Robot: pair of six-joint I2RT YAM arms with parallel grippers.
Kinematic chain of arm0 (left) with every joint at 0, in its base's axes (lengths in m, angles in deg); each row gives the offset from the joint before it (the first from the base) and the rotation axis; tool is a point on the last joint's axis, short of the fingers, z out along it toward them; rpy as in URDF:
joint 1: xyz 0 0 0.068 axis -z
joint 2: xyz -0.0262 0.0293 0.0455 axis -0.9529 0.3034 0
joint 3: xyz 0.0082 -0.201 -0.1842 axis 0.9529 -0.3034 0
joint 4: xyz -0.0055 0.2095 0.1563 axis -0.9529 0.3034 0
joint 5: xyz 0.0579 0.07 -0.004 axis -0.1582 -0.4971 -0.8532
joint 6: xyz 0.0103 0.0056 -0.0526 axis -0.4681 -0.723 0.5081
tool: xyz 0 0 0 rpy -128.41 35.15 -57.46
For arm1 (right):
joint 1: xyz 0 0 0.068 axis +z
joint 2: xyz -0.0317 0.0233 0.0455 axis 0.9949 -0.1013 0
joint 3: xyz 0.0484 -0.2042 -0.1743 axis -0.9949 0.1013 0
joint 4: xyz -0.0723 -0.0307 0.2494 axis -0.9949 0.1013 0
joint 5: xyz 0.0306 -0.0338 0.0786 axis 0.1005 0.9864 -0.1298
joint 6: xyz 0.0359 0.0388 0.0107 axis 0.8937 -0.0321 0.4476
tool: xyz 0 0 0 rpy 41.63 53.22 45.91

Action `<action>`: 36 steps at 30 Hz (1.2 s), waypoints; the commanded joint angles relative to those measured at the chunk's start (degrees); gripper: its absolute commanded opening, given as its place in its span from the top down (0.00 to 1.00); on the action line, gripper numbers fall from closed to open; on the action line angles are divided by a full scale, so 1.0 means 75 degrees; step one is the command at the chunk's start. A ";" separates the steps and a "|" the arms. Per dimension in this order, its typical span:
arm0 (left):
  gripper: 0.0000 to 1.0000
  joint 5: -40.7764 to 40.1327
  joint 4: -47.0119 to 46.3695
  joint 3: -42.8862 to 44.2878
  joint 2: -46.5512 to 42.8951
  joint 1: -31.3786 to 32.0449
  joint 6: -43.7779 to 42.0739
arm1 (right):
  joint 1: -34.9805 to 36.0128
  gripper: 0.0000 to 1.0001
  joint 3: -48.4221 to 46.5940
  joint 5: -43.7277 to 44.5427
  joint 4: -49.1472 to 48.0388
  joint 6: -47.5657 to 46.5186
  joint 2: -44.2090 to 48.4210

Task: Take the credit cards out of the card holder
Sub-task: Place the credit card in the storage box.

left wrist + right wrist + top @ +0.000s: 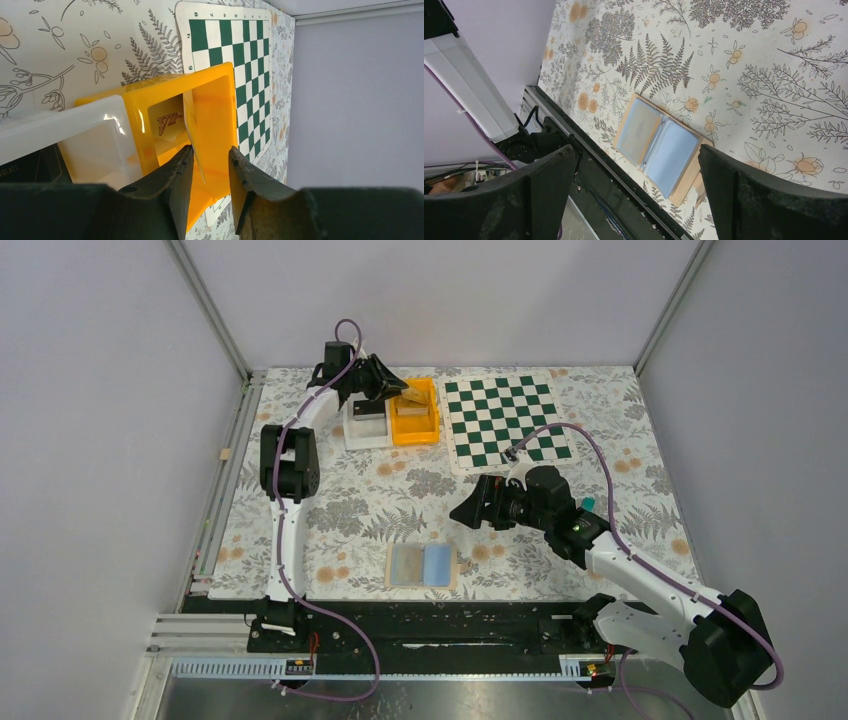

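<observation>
**Floral table (340, 510): pincer status**

My left pincer (211, 150) stands narrowly parted over the orange bin (215, 100). A pale card (189, 120) stands edge-on in the gap, beside one finger and clear of the other. My right pincer (636, 150) hangs spread wide above the cloth. The card holder (421, 566) lies unfolded by the table's near edge, apart from both pincers.

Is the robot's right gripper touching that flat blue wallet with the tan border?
Apart. Top view shows bare patterned cloth between the open right gripper and the blue, tan-bordered card holder.
</observation>
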 commanded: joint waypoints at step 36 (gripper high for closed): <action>0.41 -0.1444 -0.0475 0.0363 -0.0888 0.0027 -0.0226 | -0.0050 0.01 -0.0501 0.0066 -0.0129 -0.0101 -0.0387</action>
